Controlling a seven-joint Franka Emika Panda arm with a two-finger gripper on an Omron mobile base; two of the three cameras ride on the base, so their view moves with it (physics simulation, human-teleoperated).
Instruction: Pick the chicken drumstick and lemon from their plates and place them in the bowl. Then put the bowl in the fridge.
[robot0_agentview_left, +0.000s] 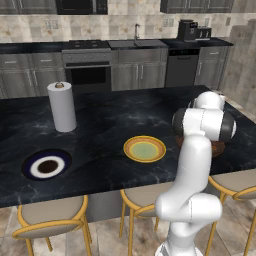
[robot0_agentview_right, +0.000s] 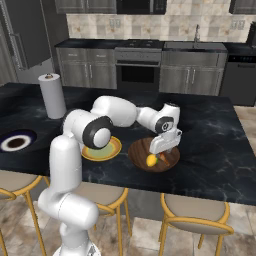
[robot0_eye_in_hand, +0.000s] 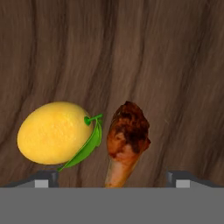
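The chicken drumstick (robot0_eye_in_hand: 126, 140) and the lemon (robot0_eye_in_hand: 53, 132) are both sitting inside the bowl (robot0_eye_in_hand: 131, 52), side by side on the wooden bottom. In the hand view the lemon's green leaf (robot0_eye_in_hand: 86, 146) pokes out toward the drumstick and the two are just about touching. The tool (robot0_eye_in_hand: 113, 178) hangs right above them with its fingertips (robot0_eye_in_hand: 43, 179) spread wide, one out past the lemon and the other out past the drumstick, so it's open and gripping nothing.

From the right base view the tool (robot0_agentview_right: 164, 148) is directly over the bowl (robot0_agentview_right: 140, 150), and you can see the lemon (robot0_agentview_right: 151, 160) and a bit of the drumstick (robot0_agentview_right: 163, 159) just under it. The yellow-orange plate (robot0_agentview_left: 145, 149) is on the dark surface (robot0_agentview_left: 100, 120) just beside the bowl, back toward the arm's elbow. The blue-rimmed plate (robot0_agentview_left: 46, 165) is well apart from the tool, further along the surface past the yellow one. A paper towel roll (robot0_agentview_left: 62, 106) stands upright behind that plate.
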